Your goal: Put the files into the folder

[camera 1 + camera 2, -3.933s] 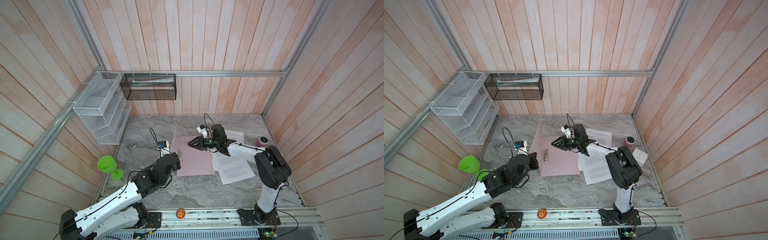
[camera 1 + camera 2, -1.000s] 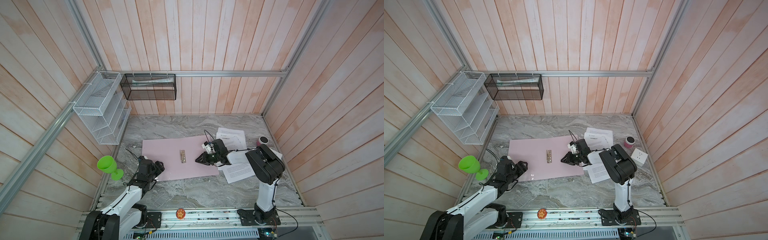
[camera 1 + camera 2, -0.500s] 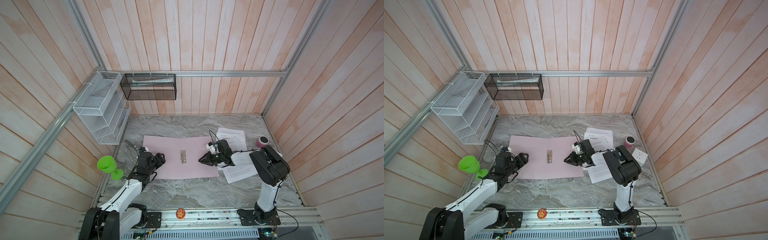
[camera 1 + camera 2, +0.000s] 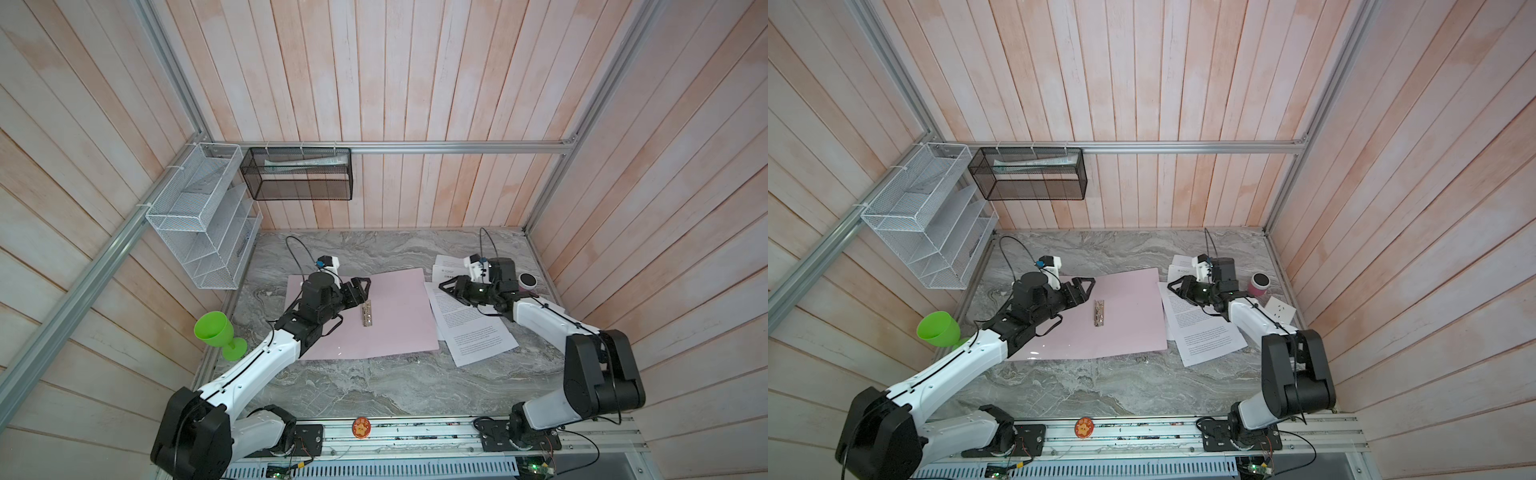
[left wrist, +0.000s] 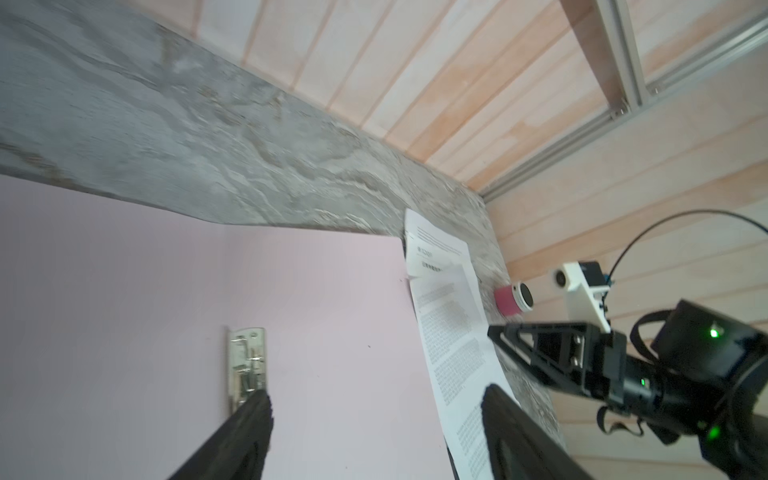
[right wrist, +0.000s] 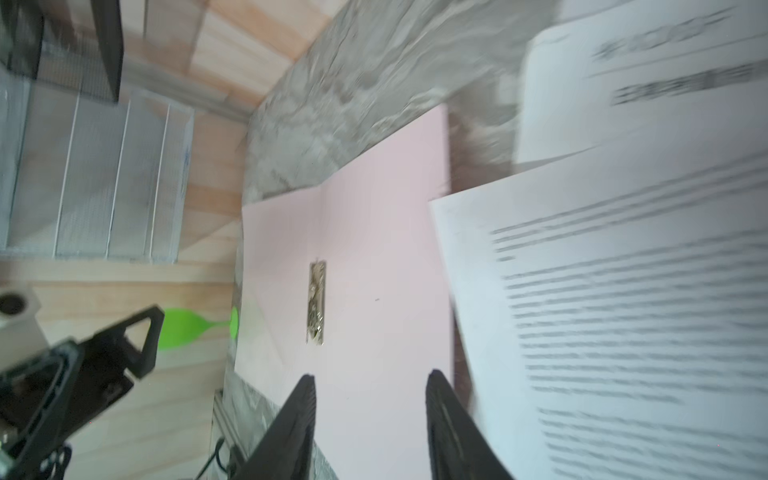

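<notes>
You are looking at the folder (image 4: 395, 320) lying opened flat on the marble table (image 4: 374, 386). Both pink covers are spreading out with the inside facing up. Both top views and both wrist views are showing it. Its metal clip (image 4: 366, 314) is sitting along the middle fold.

The files (image 4: 469, 328) are lying outside the folder, on the table to its right. They are several printed white sheets, loosely overlapping and fanning out. Their left edge is running right against the folder's right edge.

Your left gripper (image 4: 362, 289) is hanging over the folder near its far edge, just beside the far end of the clip. Its fingers (image 5: 249, 432) are standing well apart with only the pink cover and the edge of the white files showing between them, so it is gripping nothing.

Your right gripper (image 4: 446, 289) is reaching over the far part of the files, close to the folder's right edge, and is pointing toward the left gripper. Its fingers (image 6: 297, 415) are also standing apart with nothing between them. The right wrist view is coming through blurred, so you cannot tell whether a fingertip is brushing the paper's edge.

A green goblet (image 4: 216, 332) is standing beside the table's left edge. A small pink can (image 4: 528, 281) is sitting beyond the files by the right wall. A white wire rack (image 4: 199, 220) and a black mesh basket (image 4: 299, 174) are hanging on the walls.
</notes>
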